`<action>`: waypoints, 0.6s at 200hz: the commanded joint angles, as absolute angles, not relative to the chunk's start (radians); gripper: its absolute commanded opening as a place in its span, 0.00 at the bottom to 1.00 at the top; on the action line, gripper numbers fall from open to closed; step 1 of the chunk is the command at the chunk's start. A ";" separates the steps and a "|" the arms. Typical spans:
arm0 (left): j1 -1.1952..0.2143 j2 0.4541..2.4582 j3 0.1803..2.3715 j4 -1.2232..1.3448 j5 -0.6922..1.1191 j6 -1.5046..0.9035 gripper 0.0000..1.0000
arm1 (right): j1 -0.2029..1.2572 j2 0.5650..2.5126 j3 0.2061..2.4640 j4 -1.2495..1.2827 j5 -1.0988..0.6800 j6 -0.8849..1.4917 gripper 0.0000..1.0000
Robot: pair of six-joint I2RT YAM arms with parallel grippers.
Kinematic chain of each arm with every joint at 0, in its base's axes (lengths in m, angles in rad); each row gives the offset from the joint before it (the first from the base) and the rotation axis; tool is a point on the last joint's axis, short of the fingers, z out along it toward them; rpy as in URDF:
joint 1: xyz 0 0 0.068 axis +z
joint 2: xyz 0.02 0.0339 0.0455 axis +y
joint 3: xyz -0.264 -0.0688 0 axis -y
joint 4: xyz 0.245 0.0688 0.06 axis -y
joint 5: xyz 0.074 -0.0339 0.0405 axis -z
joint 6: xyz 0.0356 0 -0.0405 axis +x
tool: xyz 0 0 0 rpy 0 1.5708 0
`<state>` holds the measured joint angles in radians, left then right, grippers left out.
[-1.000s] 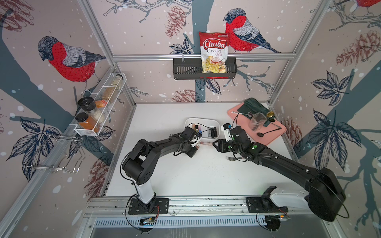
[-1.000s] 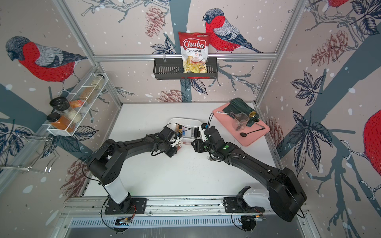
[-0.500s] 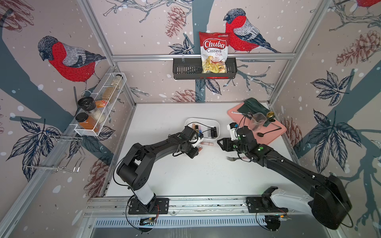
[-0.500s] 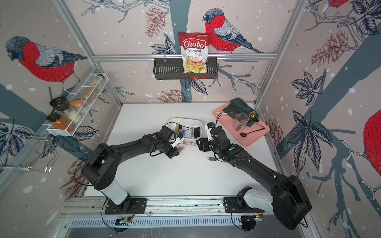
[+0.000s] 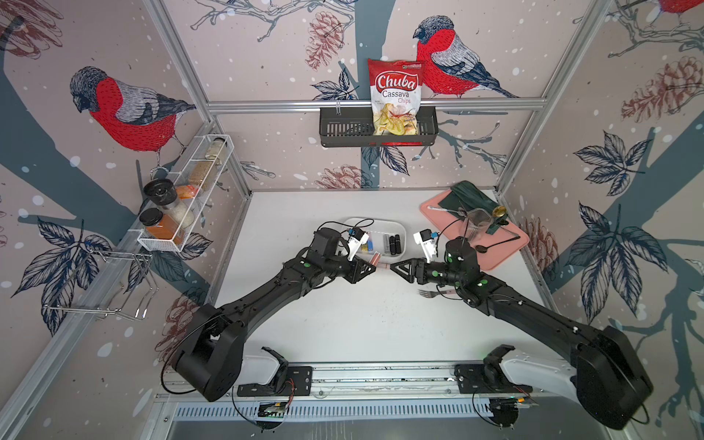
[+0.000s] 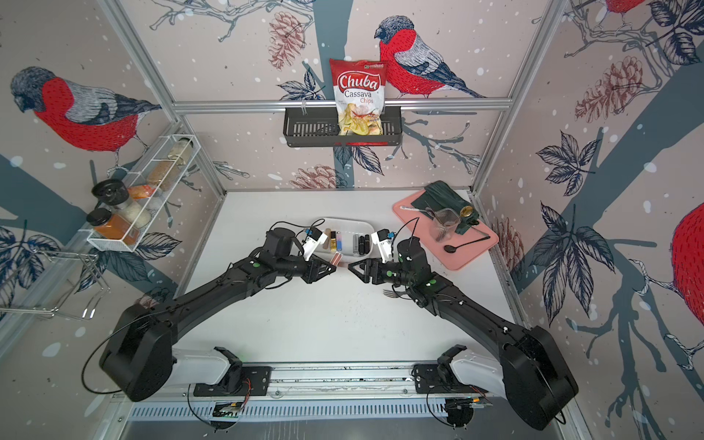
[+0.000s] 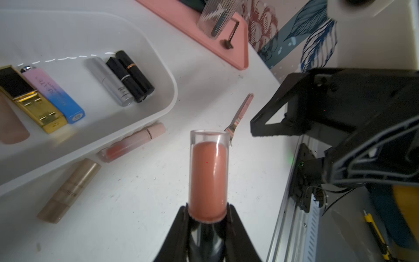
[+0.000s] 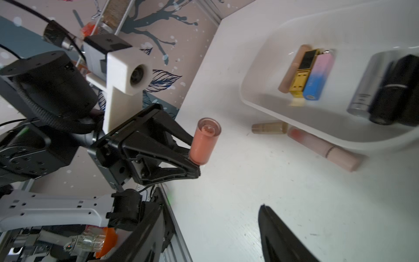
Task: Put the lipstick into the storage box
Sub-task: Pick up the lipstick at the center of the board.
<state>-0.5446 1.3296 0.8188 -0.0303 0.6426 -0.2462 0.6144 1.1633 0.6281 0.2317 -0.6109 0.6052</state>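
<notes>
1. Lipstick [image 7: 208, 172], a clear tube filled with coral colour, is pinched at its lower end by the left jaws. It sticks up out of them, off the surface [image 5: 362, 324].
2. Opposite it the right jaws are spread with nothing between them, and they do not touch the tube.
3. The held lipstick is outside the storage box [image 7: 167, 99], near the wall that faces the arms.
4. Just beside that wall, on the surface, lie a pink-capped lip gloss [image 7: 136, 141] and a bronze tube [image 7: 70, 190].
5. Inside the box lie a gold-and-black case [image 7: 29, 99], a pink-and-blue tube [image 7: 54, 95], a silver tube [image 7: 108, 81] and two black tubes [image 7: 131, 74].
6. A fork [image 5: 430, 293] lies by the right arm, and a pink tray [image 5: 506, 247] sits beyond it.
</notes>
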 commanded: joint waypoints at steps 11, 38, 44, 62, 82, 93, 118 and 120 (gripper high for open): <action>-0.540 1.287 0.778 0.219 0.757 -0.431 0.07 | 0.640 1.182 0.677 0.332 -0.655 0.632 0.69; -0.540 1.251 0.743 0.288 0.775 -0.486 0.07 | 0.647 1.208 0.704 0.376 -0.662 0.658 0.69; -0.541 1.243 0.739 0.295 0.780 -0.491 0.07 | 0.651 1.217 0.712 0.383 -0.664 0.662 0.69; -0.541 1.223 0.732 0.298 0.782 -0.493 0.08 | 0.667 1.243 0.739 0.393 -0.664 0.665 0.69; -0.540 1.213 0.727 0.297 0.793 -0.494 0.08 | 0.684 1.272 0.765 0.406 -0.662 0.670 0.68; -0.540 1.210 0.723 0.303 0.797 -0.494 0.08 | 0.692 1.287 0.778 0.410 -0.660 0.670 0.66; -0.540 1.205 0.713 0.316 0.801 -0.502 0.08 | 0.702 1.307 0.796 0.418 -0.658 0.675 0.58; -0.540 1.206 0.713 0.315 0.801 -0.503 0.08 | 0.701 1.310 0.796 0.419 -0.659 0.676 0.58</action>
<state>-0.5415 1.2133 0.7185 0.2504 0.7811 -0.4931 0.6945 1.2953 0.7773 0.3668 -0.6510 0.6609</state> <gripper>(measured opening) 0.256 0.615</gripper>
